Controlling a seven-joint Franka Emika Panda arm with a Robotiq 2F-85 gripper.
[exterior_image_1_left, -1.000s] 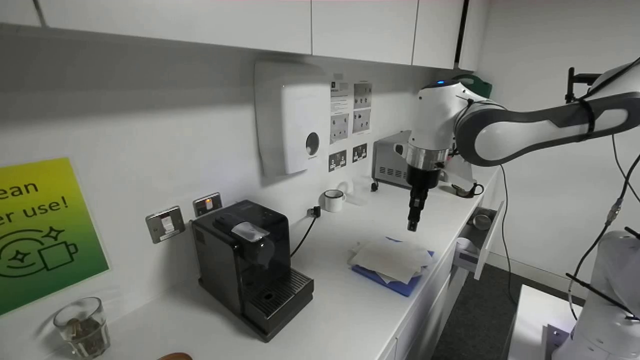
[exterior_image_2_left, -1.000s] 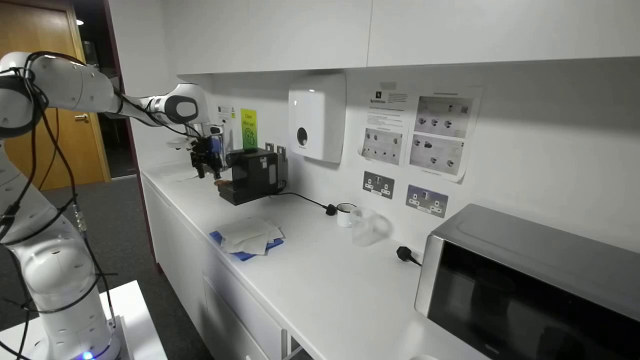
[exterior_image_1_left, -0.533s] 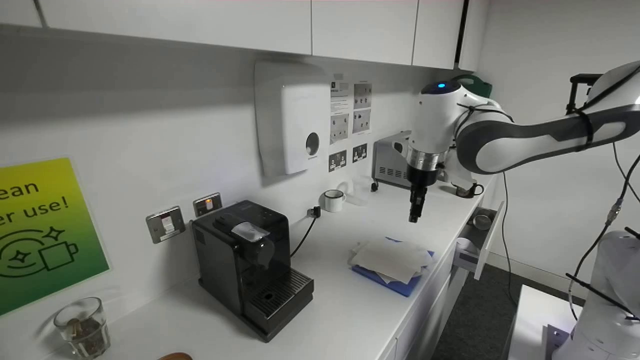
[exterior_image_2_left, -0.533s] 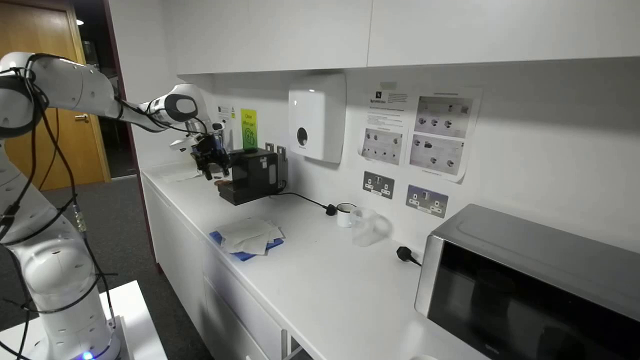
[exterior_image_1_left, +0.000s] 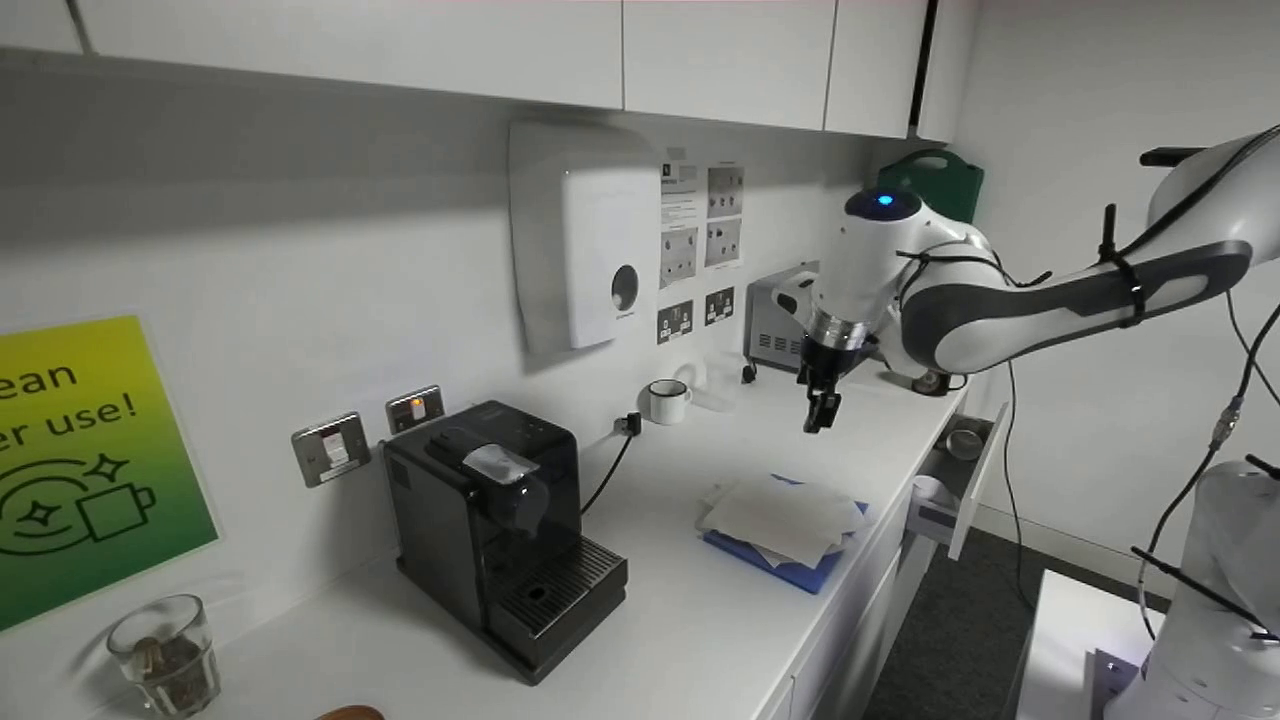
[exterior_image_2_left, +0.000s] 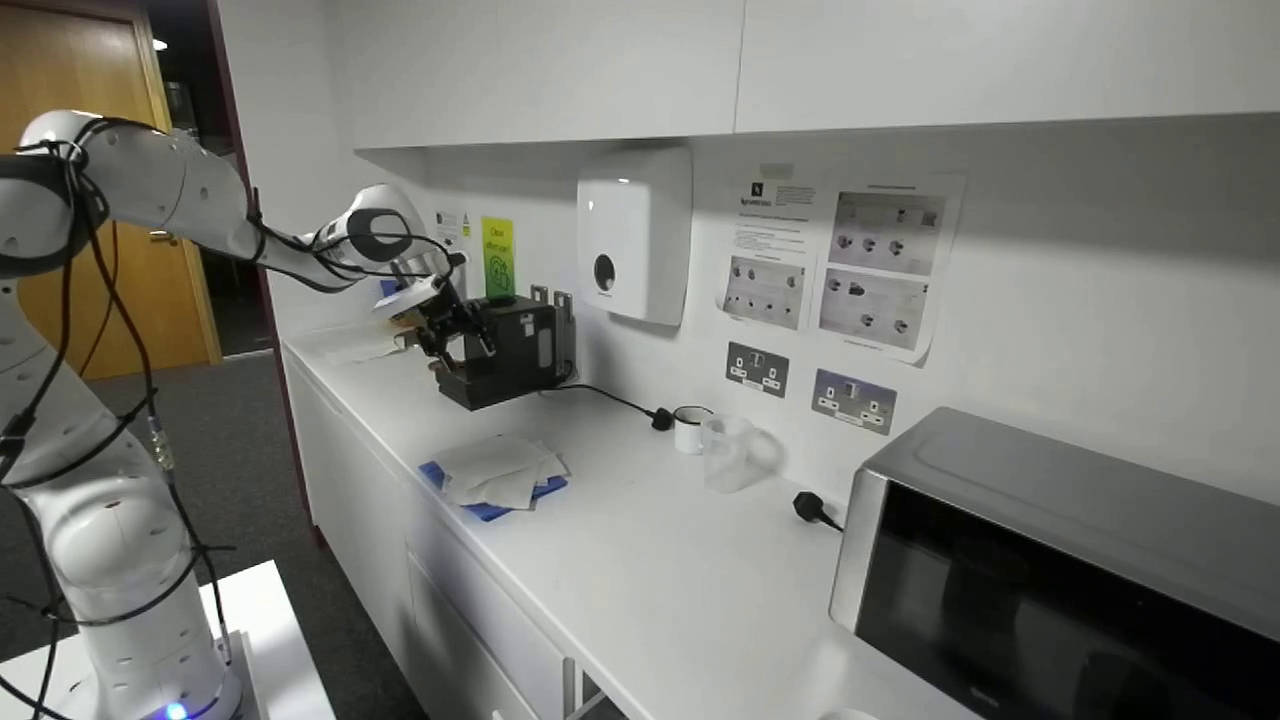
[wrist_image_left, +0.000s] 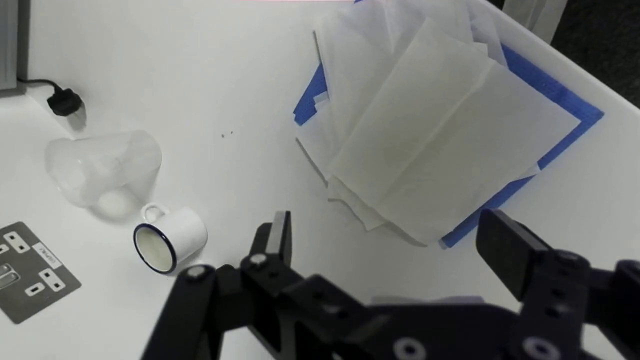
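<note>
My gripper (exterior_image_1_left: 820, 412) is open and empty in the air above the white counter. It is tilted, and it also shows in an exterior view (exterior_image_2_left: 464, 352) in front of the black coffee machine (exterior_image_2_left: 510, 350). In the wrist view the two fingers stand wide apart (wrist_image_left: 385, 225), with only counter and paper seen between them. A loose stack of off-white paper sheets (wrist_image_left: 425, 130) lies below on a blue cloth or sheet (wrist_image_left: 560, 90) near the counter's front edge. A white mug with a dark rim (wrist_image_left: 187, 232) and a clear plastic cup (wrist_image_left: 112, 162) are near the wall.
A microwave (exterior_image_2_left: 1080, 460) stands farther along the counter. A drawer (exterior_image_1_left: 965, 480) hangs open below the front edge. A glass with dark contents (exterior_image_1_left: 165, 655) stands beyond the coffee machine. A paper towel dispenser (exterior_image_1_left: 600, 240) and cupboards (exterior_image_1_left: 730, 60) are on the wall above.
The forearm has lowered and the wrist has tilted. The gripper, open throughout, has swung slightly left in an exterior view, and right across the coffee machine in an exterior view. The counter objects have not moved.
</note>
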